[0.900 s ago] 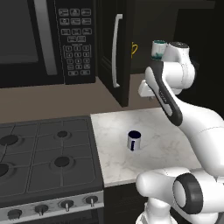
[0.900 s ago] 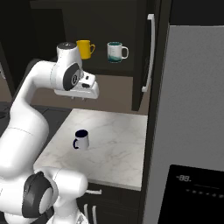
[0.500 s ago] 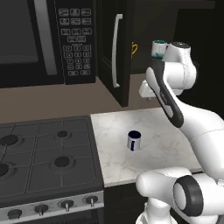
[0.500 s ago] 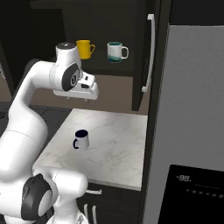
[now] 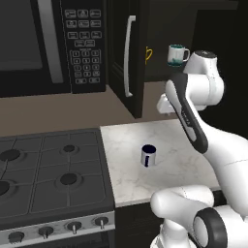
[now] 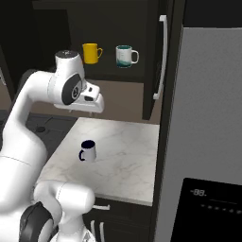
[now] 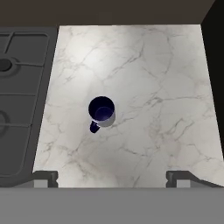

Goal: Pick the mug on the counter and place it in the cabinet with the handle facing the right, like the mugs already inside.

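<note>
The mug (image 5: 148,156) stands upright on the bench (image 5: 169,164), roughly in the middle of the marbled slab and apart from every edge; in the hand view the mug (image 7: 102,112) is seen from straight above, its dark navy inside open to the camera, with the handle (image 7: 94,127) jutting from its lower-left side in that picture; in the right base view the mug (image 6: 88,151) shows its handle on the side facing the stove (image 5: 48,174), which lies just beside the bench on its left.

The hand (image 7: 111,178) hovers well above the bench, looking straight down on the mug and touching nothing; its two dark fingertips (image 7: 43,177) stand far apart at the bottom corners of the hand view, so the hand is spread wide and holds nothing; in the right base view the hand (image 6: 90,101) hangs at the end of the bent white arm, above the back part of the slab.

The cabinet (image 5: 127,53) is open, its nearly black door with the long silver bar handle (image 5: 128,55) swung out between the microwave (image 5: 53,46) and the shelf; on that shelf the white mug with teal markings (image 6: 124,56) stands with its handle to the right in the right base view, and the yellow mug (image 6: 90,52) stands just beside it, likewise handle to the right; a tall grey fridge (image 6: 208,123) rises to the right of the bench.
</note>
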